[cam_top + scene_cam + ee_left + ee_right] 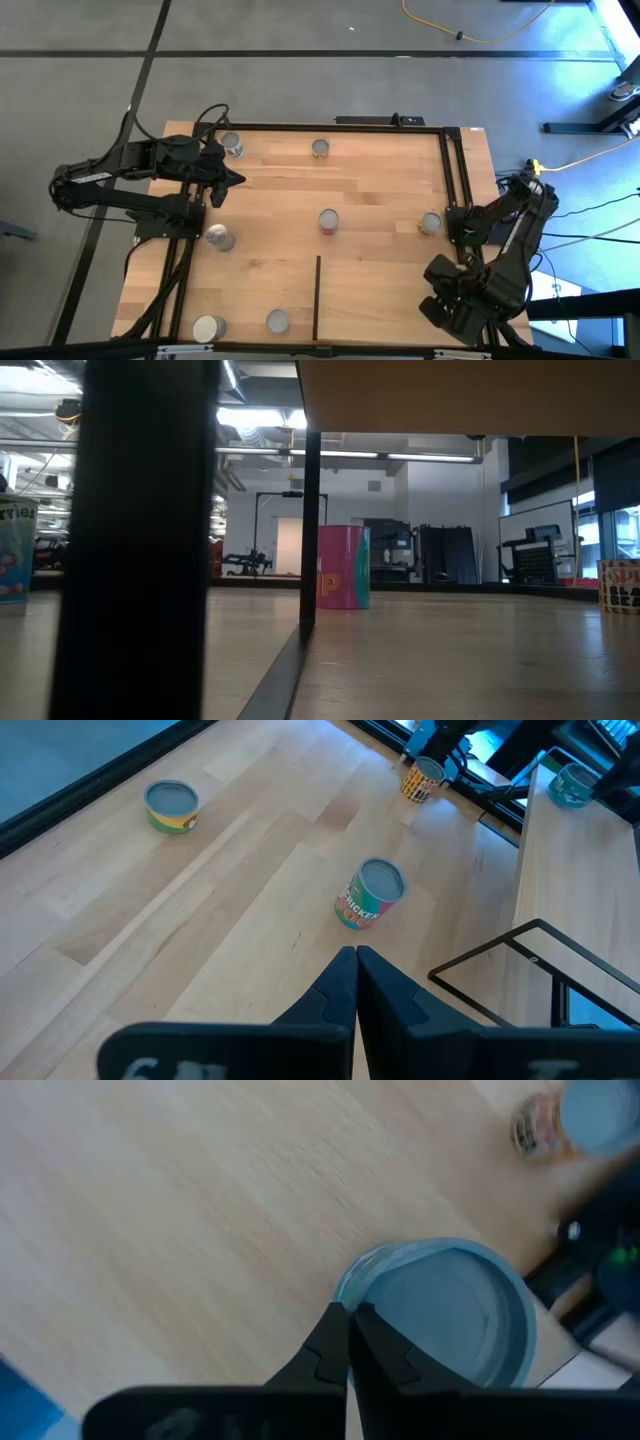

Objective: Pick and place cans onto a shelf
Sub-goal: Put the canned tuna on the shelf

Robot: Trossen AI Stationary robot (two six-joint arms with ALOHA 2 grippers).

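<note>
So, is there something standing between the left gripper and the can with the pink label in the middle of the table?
Nothing visible does. The left gripper, shut, hovers near the table's left side. Between it and the pink-labelled can lies only bare wood, as the left wrist view confirms. The other cans stand off to the sides.

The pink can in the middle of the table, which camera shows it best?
The left wrist view: the pink-labelled can shows its lid and printed side, unobstructed. The low view gives only its side, the high view mostly its top, and the right wrist view does not clearly show it.
</note>
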